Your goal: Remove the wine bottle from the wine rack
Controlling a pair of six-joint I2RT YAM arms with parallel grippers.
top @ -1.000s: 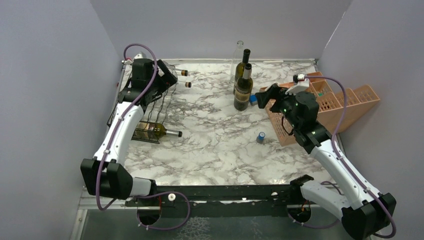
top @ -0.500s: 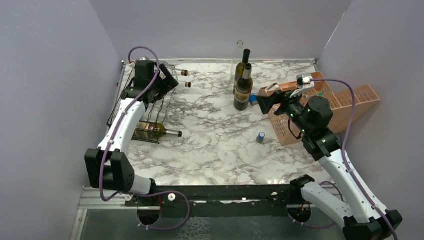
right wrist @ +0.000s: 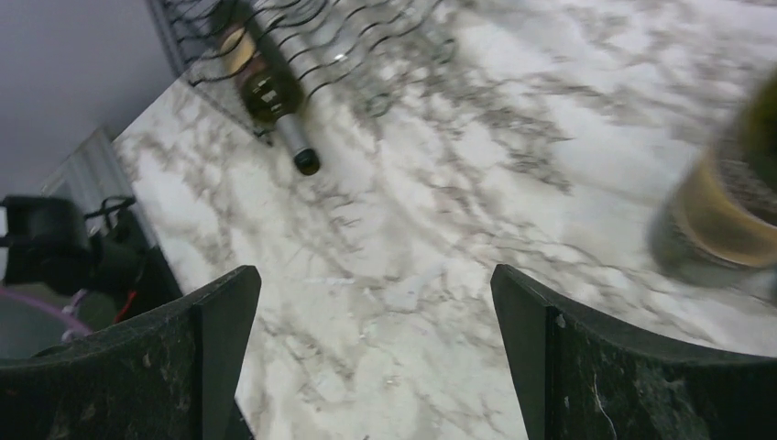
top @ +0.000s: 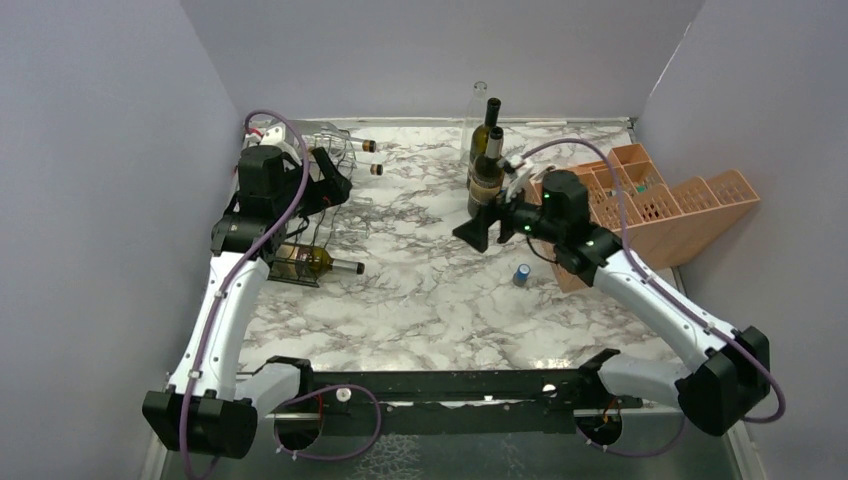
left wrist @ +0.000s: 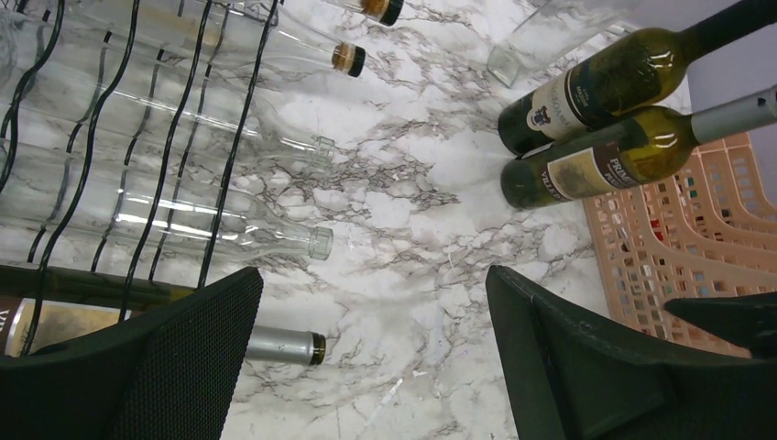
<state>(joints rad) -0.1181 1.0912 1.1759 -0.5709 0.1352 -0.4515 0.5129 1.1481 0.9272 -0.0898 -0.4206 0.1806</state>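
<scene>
Left gripper (top: 333, 178): your fingers stand spread wide above the wine rack (top: 322, 212), holding nothing.
Right gripper (top: 478, 232): also spread and empty, near table centre, pointing toward 9 o'clock.
Wine bottle (top: 312, 262): you see it lying at the rack's 6 o'clock end, neck toward 3 o'clock.
Standing bottles (top: 486, 185): at 12 o'clock from your right gripper.

Tabletop (top: 430, 290): smooth, marble-patterned, faint sheen. Wine rack (top: 322, 212): thin black metal wire. Wine bottle (top: 305, 262): glossy dark-green glass, paper label. Crate (top: 690, 215): matt salmon plastic lattice. Left end effector (left wrist: 374, 280) fingers (left wrist: 183, 367): matt black, finely grained.
</scene>
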